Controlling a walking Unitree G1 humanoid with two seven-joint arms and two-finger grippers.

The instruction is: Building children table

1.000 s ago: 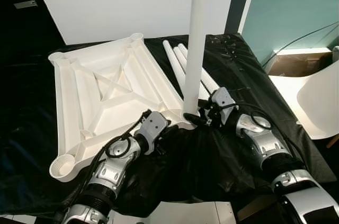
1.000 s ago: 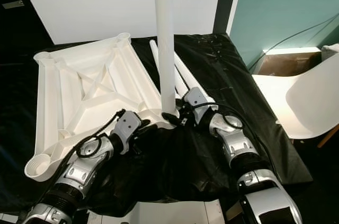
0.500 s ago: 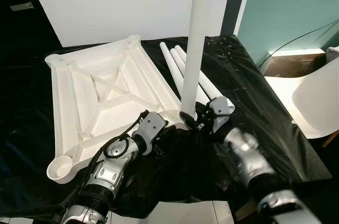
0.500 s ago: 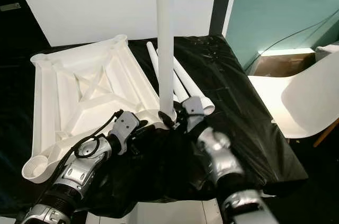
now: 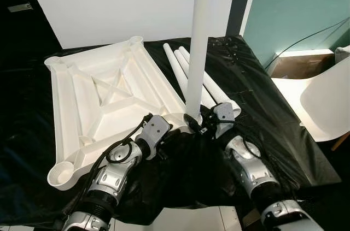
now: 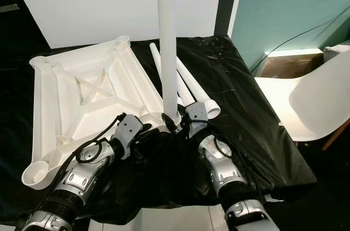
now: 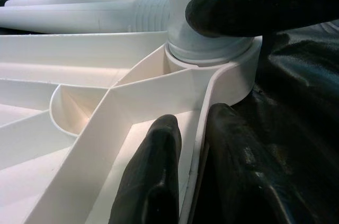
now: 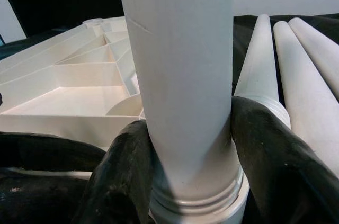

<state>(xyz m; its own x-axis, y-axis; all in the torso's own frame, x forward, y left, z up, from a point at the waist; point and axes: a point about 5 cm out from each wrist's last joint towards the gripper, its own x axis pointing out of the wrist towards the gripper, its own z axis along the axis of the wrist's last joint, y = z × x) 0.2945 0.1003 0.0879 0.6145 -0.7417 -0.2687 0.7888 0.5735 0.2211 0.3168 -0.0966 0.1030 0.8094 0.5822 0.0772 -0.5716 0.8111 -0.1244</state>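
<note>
My right gripper (image 8: 185, 181) is clamped on the upright leg (image 5: 198, 40) just above its corner socket. My left gripper (image 7: 193, 155) pinches the rim of the upturned tabletop (image 5: 104, 94) beside that socket. Three loose legs (image 5: 186, 70) lie on the black sheet (image 5: 257, 105) at one o'clock. A white chair (image 5: 328, 100) stands at three o'clock.
</note>
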